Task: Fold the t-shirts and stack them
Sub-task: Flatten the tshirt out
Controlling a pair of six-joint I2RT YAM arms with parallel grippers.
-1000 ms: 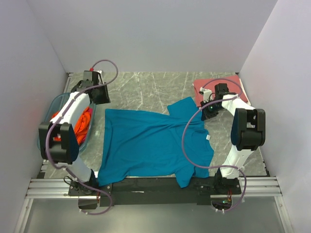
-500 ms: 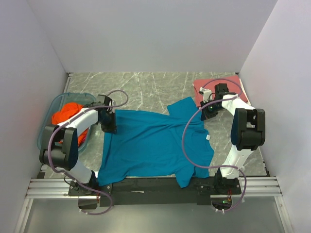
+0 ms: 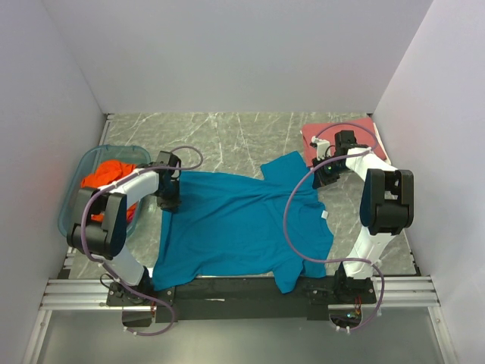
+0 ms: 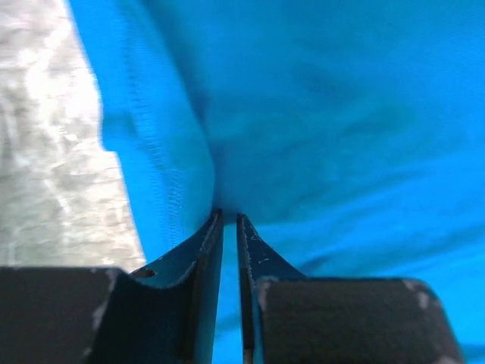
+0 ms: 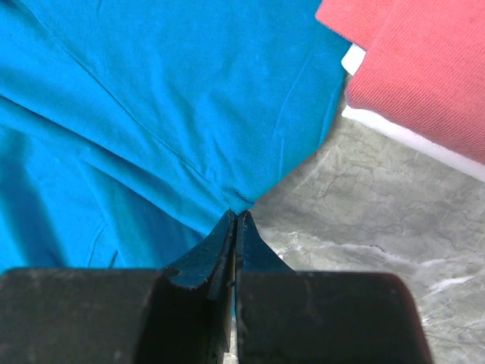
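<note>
Teal t-shirt [image 3: 235, 224] lies spread mid-table. Left gripper [image 4: 229, 220] is nearly shut at its far-left hem. Right gripper [image 5: 236, 216] is clamped on its far-right edge, beside the red t-shirt [image 5: 424, 68]. Orange t-shirt [image 3: 110, 171] sits in the tub [image 3: 74, 208].

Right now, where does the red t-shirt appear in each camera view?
Top external: red t-shirt at the far right corner of the table.
Left wrist: not in it.
Right wrist: upper right corner.
Shared landmark: the teal t-shirt, visible in all three views.
</note>
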